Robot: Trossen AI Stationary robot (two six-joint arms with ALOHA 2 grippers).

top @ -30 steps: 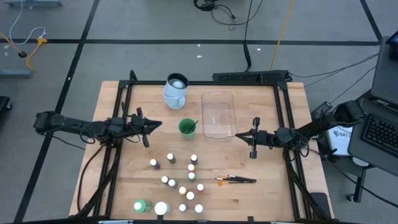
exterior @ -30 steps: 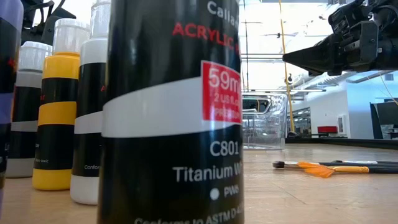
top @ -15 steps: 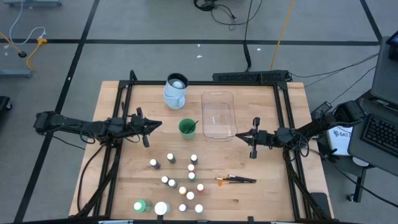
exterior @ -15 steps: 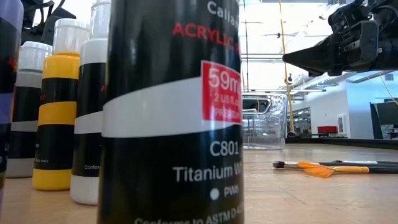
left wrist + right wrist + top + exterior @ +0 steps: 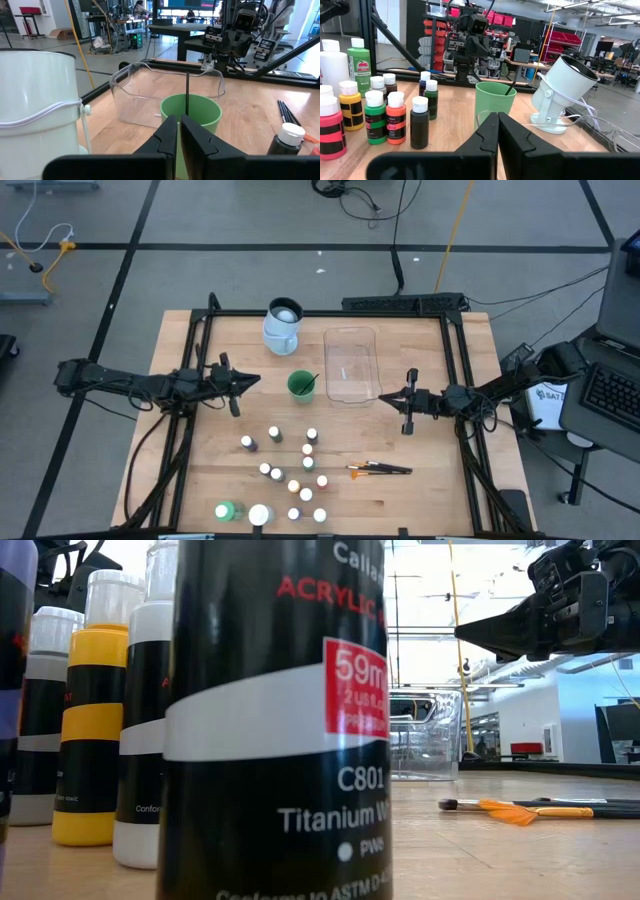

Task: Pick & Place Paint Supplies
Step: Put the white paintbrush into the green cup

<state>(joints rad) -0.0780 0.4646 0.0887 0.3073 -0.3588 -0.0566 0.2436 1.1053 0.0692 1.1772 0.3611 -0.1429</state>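
Treat the task as not yet started: no supply is lifted, and the clear plastic tub (image 5: 352, 364) near the table's far edge holds nothing.

Gripper state: the left gripper (image 5: 253, 379) hangs over the table's left half, jaws closed on nothing. The right gripper (image 5: 385, 398) hangs over the right half, just beside the tub's near right corner, also closed and empty. Each points toward the table's centre.

Supplies still to move:
- The small paint bottles (image 5: 296, 473) stand upright, caps up, in a loose cluster toward the near edge, long axes vertical.
- The larger green bottle (image 5: 226, 510) and the white jar (image 5: 260, 514) stand side by side at the near edge, left of the cluster.
- The brushes (image 5: 380, 469) lie flat to the right of the bottles, long axes running left to right, orange tips toward the bottles.
- One brush stands tilted in the green cup (image 5: 301, 385) at the table's centre.

The pale jug (image 5: 283, 325) sits at the far edge, left of the tub.
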